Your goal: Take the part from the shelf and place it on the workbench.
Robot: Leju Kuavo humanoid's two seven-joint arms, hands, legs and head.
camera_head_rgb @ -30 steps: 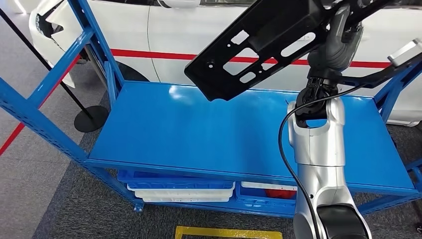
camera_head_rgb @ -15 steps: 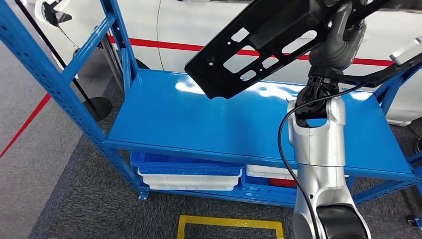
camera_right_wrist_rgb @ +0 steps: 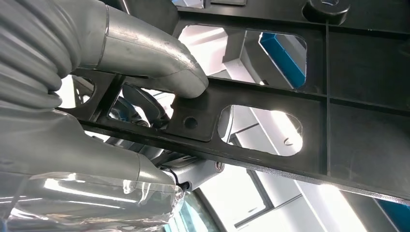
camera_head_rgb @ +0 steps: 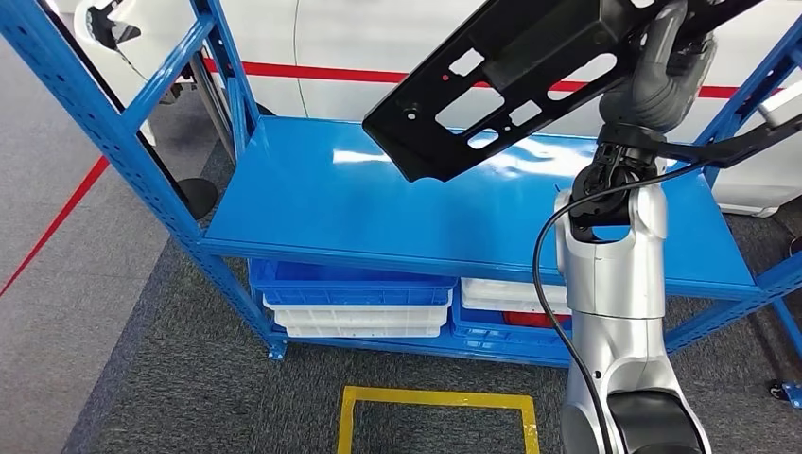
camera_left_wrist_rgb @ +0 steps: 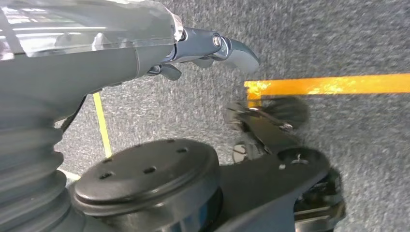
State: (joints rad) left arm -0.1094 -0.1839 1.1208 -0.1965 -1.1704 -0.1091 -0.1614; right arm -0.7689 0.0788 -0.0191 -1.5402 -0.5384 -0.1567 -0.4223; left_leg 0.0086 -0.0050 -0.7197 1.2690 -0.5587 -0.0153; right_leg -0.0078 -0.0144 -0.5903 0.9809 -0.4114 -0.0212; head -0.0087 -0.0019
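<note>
A long black plastic part [camera_head_rgb: 544,43] with several cut-out slots hangs in the air above the blue shelf [camera_head_rgb: 378,208], tilted down toward the left. My right hand [camera_head_rgb: 667,66] grips it at its upper right end, arm raised. In the right wrist view the grey thumb [camera_right_wrist_rgb: 159,58] presses on a bar of the part [camera_right_wrist_rgb: 367,63] while darker fingers curl behind it. My left hand [camera_left_wrist_rgb: 212,48] hangs low over grey carpet, its fingers stretched out and holding nothing.
The shelf's top board is bare. Blue and white bins [camera_head_rgb: 355,303] sit on the level below. A white car with a red stripe [camera_head_rgb: 378,38] stands behind the shelf. A yellow floor marking [camera_head_rgb: 435,402] lies in front, and a red line [camera_head_rgb: 52,222] crosses the floor at left.
The whole picture has shifted: the shelf now looks smaller and more floor shows in front, so the camera moved. The right hand still holds the part up.
</note>
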